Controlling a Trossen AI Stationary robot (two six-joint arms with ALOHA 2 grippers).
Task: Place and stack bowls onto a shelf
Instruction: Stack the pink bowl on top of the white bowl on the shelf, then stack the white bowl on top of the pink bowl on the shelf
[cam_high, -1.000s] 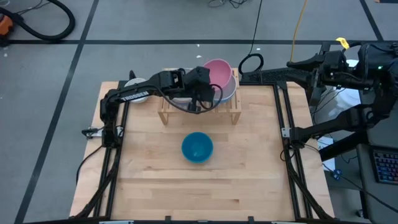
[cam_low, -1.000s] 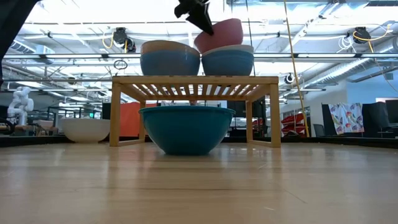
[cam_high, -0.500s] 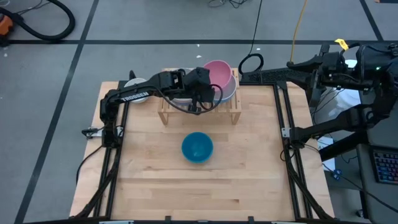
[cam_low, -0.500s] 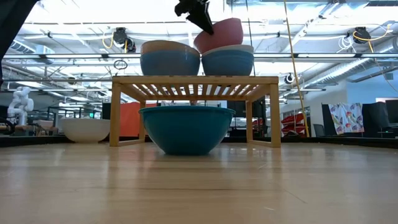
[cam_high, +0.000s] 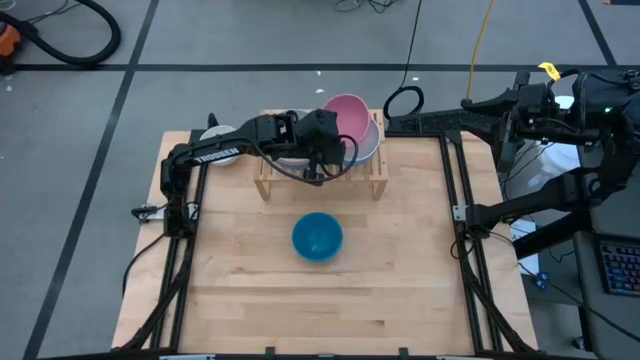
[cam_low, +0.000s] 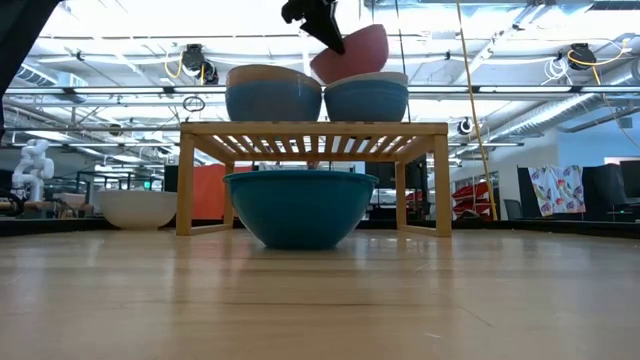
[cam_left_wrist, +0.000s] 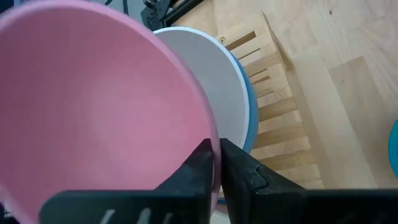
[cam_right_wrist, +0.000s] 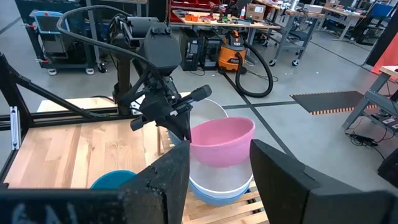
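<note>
Above the shelf (cam_high: 320, 172), left hand (cam_left_wrist: 215, 163) pinches pink bowl's (cam_high: 349, 117) rim, tilted.

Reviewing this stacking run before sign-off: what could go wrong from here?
1. The left gripper pinches only the rim of the pink bowl, which hangs tilted over the right stack; it may slip or land crooked.
2. That stack sits at the shelf edge; a nudge could push it off.
3. The teal bowl on the table lies right in front, where anything falling would hit it.
</note>
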